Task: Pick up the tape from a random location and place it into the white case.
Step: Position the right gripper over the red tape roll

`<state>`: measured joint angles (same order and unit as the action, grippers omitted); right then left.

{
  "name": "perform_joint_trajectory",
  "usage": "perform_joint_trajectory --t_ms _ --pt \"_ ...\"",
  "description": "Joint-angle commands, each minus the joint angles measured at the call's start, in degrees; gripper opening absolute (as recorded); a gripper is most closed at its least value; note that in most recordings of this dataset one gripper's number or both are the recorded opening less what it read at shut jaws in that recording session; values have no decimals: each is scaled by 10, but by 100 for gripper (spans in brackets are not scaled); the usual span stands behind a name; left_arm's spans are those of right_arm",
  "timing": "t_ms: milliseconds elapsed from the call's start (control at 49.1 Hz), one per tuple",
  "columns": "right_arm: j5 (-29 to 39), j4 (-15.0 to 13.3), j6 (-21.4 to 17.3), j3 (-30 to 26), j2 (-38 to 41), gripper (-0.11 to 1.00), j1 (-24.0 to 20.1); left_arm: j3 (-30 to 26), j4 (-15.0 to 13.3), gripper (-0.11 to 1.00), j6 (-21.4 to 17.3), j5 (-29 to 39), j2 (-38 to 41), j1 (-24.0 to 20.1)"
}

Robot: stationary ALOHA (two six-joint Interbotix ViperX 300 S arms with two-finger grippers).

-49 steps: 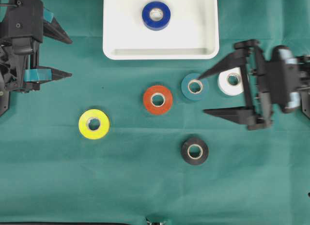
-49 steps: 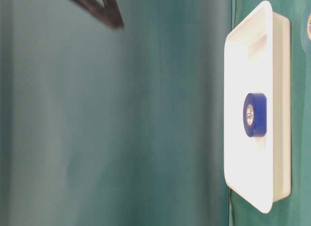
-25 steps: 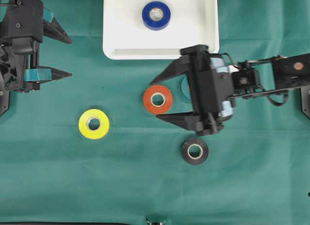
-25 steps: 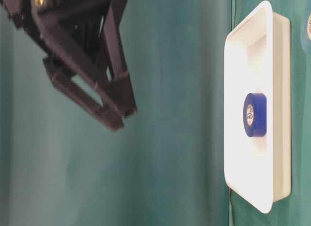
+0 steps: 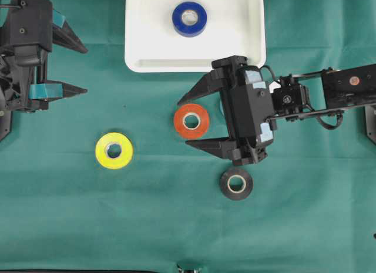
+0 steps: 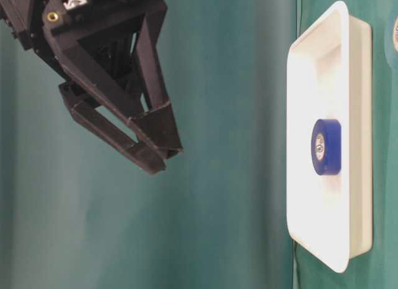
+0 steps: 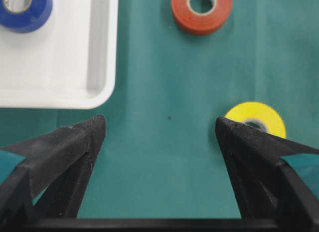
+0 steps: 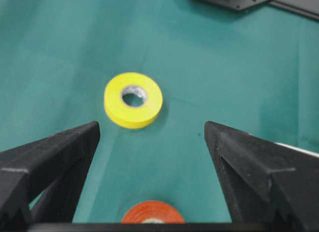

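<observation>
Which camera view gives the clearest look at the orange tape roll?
The overhead exterior view: the orange tape roll lies whole and flat on the cloth, seen between the open fingers of the right end effector. The left wrist view shows it nearly whole at the top edge. The right wrist view catches only a sliver at the bottom. The table-level view misses it.

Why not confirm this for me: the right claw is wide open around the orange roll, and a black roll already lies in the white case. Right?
Not quite. The roll in the white case is the blue roll, not black; the overhead view shows it. The black roll lies on the cloth. The right claw is open, but high above the cloth, not around the orange roll.
</observation>
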<state>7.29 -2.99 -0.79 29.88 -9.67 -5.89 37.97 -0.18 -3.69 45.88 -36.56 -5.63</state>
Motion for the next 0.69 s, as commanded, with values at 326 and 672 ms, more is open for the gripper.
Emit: perform_joint_trajectory --t_ms 326,672 --pt "130 2 -37 -51 9 92 1 -11 -1 98 1 -3 -2 2" --pt "307 4 -45 -134 64 92 1 -11 -1 98 3 -4 -1 -4"
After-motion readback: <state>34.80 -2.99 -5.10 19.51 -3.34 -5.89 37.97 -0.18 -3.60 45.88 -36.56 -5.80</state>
